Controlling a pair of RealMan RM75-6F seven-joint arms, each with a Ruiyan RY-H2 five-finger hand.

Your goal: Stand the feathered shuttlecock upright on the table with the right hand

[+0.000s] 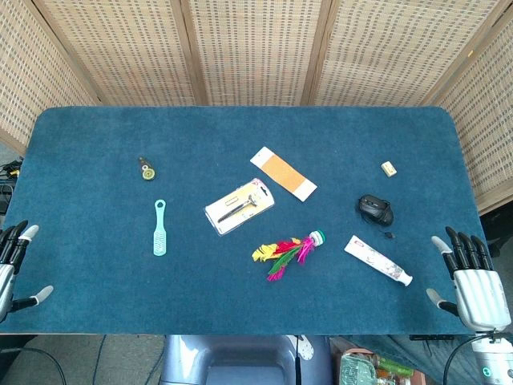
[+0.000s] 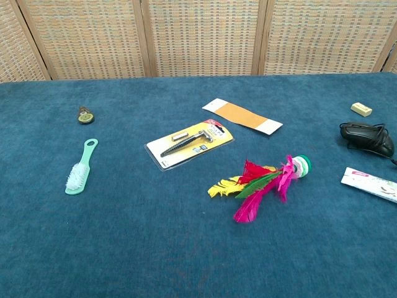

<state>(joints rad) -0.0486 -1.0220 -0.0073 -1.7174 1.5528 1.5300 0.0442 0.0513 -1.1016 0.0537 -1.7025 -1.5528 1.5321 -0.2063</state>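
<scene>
The feathered shuttlecock point(image 1: 288, 251) lies on its side on the blue table, its round base pointing right and its red, yellow, green and pink feathers fanning left; the chest view shows the shuttlecock point(image 2: 263, 183) near the middle. My right hand point(image 1: 470, 277) hovers at the table's front right corner, fingers spread, holding nothing, well to the right of the shuttlecock. My left hand point(image 1: 14, 265) is at the front left edge, partly cut off, fingers apart and empty. Neither hand appears in the chest view.
A white tube point(image 1: 378, 261) and a black mouse point(image 1: 375, 209) lie between the shuttlecock and my right hand. A packaged razor point(image 1: 239, 206), an orange card point(image 1: 283, 173), a mint brush point(image 1: 160, 228), a small eraser point(image 1: 389, 168) and a round trinket point(image 1: 146, 169) are spread farther off.
</scene>
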